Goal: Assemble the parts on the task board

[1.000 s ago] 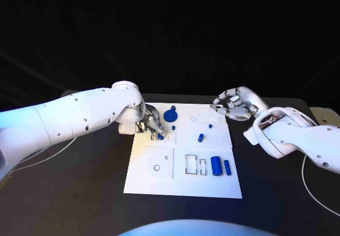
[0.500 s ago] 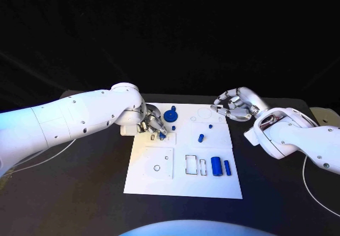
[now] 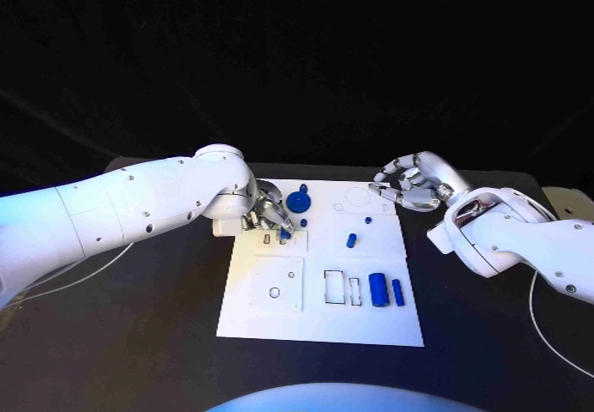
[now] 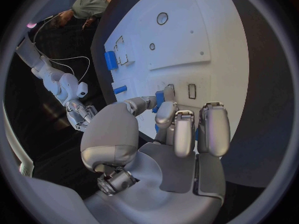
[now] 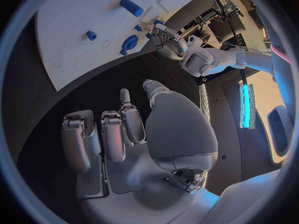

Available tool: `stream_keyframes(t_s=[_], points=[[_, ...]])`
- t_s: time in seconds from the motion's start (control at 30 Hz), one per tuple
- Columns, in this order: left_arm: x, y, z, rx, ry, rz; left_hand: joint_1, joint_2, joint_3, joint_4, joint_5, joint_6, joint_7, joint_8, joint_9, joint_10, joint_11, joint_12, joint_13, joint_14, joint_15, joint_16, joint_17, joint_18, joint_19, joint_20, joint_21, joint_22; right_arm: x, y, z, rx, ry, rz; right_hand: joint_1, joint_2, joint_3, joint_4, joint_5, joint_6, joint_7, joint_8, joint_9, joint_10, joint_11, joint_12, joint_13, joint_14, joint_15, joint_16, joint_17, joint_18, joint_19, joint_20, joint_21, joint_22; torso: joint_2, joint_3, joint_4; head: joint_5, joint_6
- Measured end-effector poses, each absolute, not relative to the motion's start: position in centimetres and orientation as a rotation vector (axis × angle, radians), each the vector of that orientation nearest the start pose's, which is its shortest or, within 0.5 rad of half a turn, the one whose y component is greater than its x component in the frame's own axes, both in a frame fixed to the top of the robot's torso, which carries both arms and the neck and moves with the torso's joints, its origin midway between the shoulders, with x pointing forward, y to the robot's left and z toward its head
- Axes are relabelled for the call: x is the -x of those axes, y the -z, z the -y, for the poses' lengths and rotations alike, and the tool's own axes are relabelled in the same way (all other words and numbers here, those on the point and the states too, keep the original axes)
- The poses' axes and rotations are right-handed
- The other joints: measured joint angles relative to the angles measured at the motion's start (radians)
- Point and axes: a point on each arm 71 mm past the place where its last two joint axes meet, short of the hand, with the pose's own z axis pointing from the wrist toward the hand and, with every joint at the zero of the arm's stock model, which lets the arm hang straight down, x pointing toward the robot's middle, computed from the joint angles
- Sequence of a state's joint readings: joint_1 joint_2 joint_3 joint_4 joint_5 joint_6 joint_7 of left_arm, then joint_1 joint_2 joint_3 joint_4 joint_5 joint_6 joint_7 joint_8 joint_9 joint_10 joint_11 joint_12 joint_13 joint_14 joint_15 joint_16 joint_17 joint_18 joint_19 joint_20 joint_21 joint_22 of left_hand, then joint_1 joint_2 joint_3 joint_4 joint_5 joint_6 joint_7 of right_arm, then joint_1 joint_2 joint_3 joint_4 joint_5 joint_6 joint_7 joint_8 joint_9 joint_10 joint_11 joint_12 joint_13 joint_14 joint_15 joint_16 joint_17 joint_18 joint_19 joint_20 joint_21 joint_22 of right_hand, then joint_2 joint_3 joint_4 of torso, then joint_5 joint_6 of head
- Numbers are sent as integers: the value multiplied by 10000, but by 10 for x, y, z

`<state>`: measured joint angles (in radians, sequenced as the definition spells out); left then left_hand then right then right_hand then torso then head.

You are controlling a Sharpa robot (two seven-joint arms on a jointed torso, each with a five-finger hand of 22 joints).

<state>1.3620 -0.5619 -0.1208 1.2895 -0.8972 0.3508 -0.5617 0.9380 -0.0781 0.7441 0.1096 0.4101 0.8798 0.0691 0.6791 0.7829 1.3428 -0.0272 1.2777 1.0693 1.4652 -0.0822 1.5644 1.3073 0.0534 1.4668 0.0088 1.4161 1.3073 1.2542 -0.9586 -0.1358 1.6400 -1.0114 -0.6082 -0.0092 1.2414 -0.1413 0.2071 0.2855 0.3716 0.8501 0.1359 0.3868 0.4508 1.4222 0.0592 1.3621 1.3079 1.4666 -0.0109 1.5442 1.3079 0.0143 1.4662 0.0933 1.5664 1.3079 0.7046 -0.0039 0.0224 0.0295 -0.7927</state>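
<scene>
The white task board [image 3: 279, 322] lies in the middle of the table. My left hand [image 3: 265, 216] hovers over the board's far left part and pinches a small blue part [image 3: 285, 233] between thumb and finger; the same blue part [image 4: 159, 100] shows at my fingertips in the left wrist view. A blue gear-like part [image 3: 299, 202] stands just beyond it. A blue peg [image 3: 352, 239] stands mid-board, and a thick blue cylinder [image 3: 378, 290] and a slimmer one [image 3: 397, 292] lie near the right edge. My right hand [image 3: 409, 184] hangs by the board's far right corner, fingers curled in, holding nothing.
Outlined slots [image 3: 336, 287] and a round hole [image 3: 274, 293] mark the board's near half. A white cable [image 3: 535, 318] runs over the black table on the right. In the right wrist view the board [image 5: 74, 10] and my left hand [image 5: 168, 38] lie ahead of my right hand [image 5: 118, 134].
My left hand has shifted slightly to the right over the board with the small blue part. The right hand has stayed put.
</scene>
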Motion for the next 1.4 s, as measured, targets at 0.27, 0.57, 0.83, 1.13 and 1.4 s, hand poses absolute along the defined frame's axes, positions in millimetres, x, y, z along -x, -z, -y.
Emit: stream_keyframes(t_s=[0.27, 0.57, 0.83, 1.13, 1.4], points=[[-519, 198, -139, 330, 4093, -25207, -29, -28, 0, 0, 38, 41, -34, 0, 20, 32, -31, 2, 19, 0, 0, 0, 0, -1, 0, 0, 0, 0, -464, 172, 236, -3117, -8233, -15268, 0, 0, 0, 0, 0, 0, 0, 0, -1, 0, 0, 0, -1, 0, 0, 0, -1, 0, 0, 0, 0, 2, -3, 0, 0, 12, -11], [-519, 200, -138, 96, 3864, -25251, -42, -41, -27, -28, 38, 92, -54, 39, 19, 105, -30, 2, 28, -1, 1, 0, 0, -1, 0, 1, 0, 0, -464, 173, 235, -3110, -8238, -15268, 0, 0, 0, 0, 0, 0, 0, 0, -1, 0, 0, 0, -2, 0, 0, 0, -2, 0, 0, 0, 0, 1, -8, -6, 2, 31, 8], [-520, 200, -138, -69, 3662, -25145, -48, -48, -28, -28, 38, 96, -54, 48, 18, 104, -29, 2, 13, 35, -35, 0, 0, -1, 0, 1, 0, 1, -464, 172, 236, -3107, -8236, -15267, 0, 0, 0, 0, 0, 0, 0, 0, -2, 0, 0, 0, -2, 0, 0, 0, -3, 0, 0, 0, 0, 0, -6, -5, -5, 45, 28], [-520, 200, -138, -252, 3533, -25036, -40, -40, -28, -28, 35, 162, -89, 48, 26, 104, -28, 2, -27, 36, -35, 0, 0, 0, 0, 1, 0, 8, -464, 173, 235, -3104, -8239, -15267, 0, 0, 40, 40, 61, 0, 0, 0, -3, 0, 0, 0, -3, 0, 0, 0, -3, 0, 0, 0, 0, -2, 2, -4, -9, 44, 43], [-519, 200, -139, -371, 3476, -25018, -33, -33, -28, -28, 25, 164, -89, 47, 26, 103, -27, 2, -36, 35, -34, 0, 0, -1, 0, 1, 0, 7, -464, 173, 236, -3102, -8239, -15266, 0, 0, 40, 40, 61, 0, 0, 0, -4, 0, 0, 0, -4, 0, 0, 0, -4, 0, 0, 0, 0, -2, 2, -5, -10, 35, 44]])
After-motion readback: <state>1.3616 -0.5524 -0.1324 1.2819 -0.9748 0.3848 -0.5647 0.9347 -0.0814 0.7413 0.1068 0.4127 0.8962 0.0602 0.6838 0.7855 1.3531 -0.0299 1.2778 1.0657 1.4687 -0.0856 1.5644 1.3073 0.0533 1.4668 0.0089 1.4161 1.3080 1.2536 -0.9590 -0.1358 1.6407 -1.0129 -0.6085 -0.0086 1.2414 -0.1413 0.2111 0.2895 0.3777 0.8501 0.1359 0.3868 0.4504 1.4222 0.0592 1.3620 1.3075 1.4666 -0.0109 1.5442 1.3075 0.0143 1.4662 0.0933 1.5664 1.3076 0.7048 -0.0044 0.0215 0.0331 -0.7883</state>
